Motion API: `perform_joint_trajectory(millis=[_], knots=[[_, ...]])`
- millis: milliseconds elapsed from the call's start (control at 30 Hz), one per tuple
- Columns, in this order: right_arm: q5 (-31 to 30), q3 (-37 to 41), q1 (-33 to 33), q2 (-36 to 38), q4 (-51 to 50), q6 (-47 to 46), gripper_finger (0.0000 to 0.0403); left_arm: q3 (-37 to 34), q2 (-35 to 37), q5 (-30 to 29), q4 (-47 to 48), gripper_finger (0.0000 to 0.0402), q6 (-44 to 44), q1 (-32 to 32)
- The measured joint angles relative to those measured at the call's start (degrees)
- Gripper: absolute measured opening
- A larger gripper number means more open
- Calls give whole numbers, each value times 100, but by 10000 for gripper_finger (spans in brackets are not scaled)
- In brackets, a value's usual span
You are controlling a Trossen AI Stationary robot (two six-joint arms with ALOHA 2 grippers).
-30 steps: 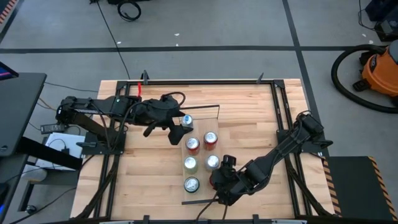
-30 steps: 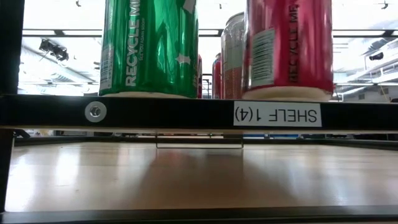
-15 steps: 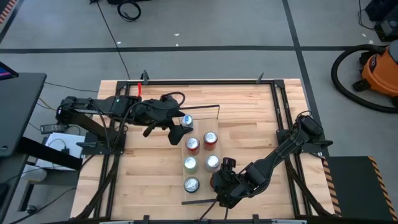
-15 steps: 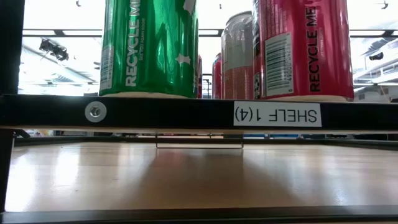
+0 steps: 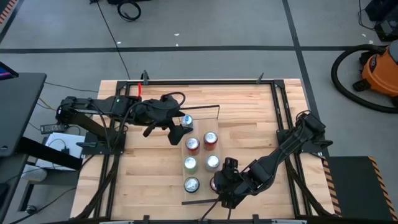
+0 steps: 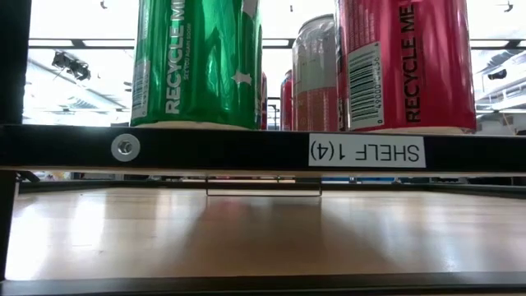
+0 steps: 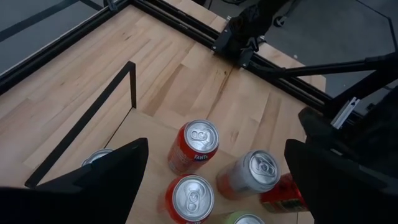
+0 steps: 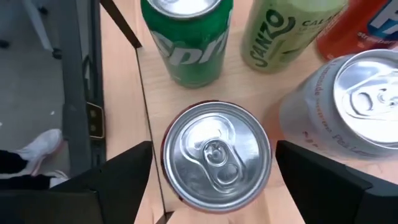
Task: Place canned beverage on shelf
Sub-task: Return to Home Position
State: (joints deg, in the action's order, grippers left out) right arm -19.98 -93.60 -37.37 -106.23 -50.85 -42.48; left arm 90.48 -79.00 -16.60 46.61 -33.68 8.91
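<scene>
The shelf (image 5: 201, 154) is a narrow pale board with a black wire rail at each short end, and it stands raised above the wooden tabletop. Several cans stand upright on it. My right gripper (image 5: 217, 185) reaches down over the board's near end and is open around a red can (image 8: 214, 155), which stands next to a green can (image 8: 189, 37). In the low view the red can (image 6: 407, 66) and the green can (image 6: 197, 62) rise behind the labelled black rail (image 6: 246, 150). My left gripper (image 5: 177, 132) is open above the far cans and touches nothing. My right gripper has the red can between its open fingers, one finger (image 8: 118, 180) on each side. The fingers come from above, pointing down. The can is upright. The black rail hides whether its base rests on the board.
A silver can (image 8: 357, 99) and a light-green can (image 8: 283, 31) stand close beside the red one. An orange-red can (image 7: 196, 143) and others fill the far part of the board. Black frame rails (image 5: 280, 112) border the tabletop. An orange vacuum (image 5: 379, 71) stands on the floor.
My right gripper has carried the red can a little toward the table's near edge. In the low view the can has shifted sideways and shows larger, still upright.
</scene>
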Motion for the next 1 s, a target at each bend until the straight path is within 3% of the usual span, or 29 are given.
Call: perform_joint_trajectory(millis=[267,433,567,633,700,800,1000], knots=[[26,2,114,348,-48,-133,353,-2,55,-4,-267,389,437,40],[8,4,200,823,-252,-298,353,-4,183,-68,-969,389,1272,336],[-835,7,101,1347,-321,-286,352,-145,347,-244,-1401,388,1675,509],[-1508,97,-25,1645,-337,-224,351,-538,528,-286,-1817,383,1639,516],[-1793,367,-82,2029,-316,-274,349,-1172,813,-295,-2186,372,1408,515],[-1938,1042,-93,2742,-76,-522,348,-2215,1339,-265,-2997,352,962,520],[-1778,2890,149,4389,1565,-505,348,-3739,2303,-539,-4354,325,468,436]])
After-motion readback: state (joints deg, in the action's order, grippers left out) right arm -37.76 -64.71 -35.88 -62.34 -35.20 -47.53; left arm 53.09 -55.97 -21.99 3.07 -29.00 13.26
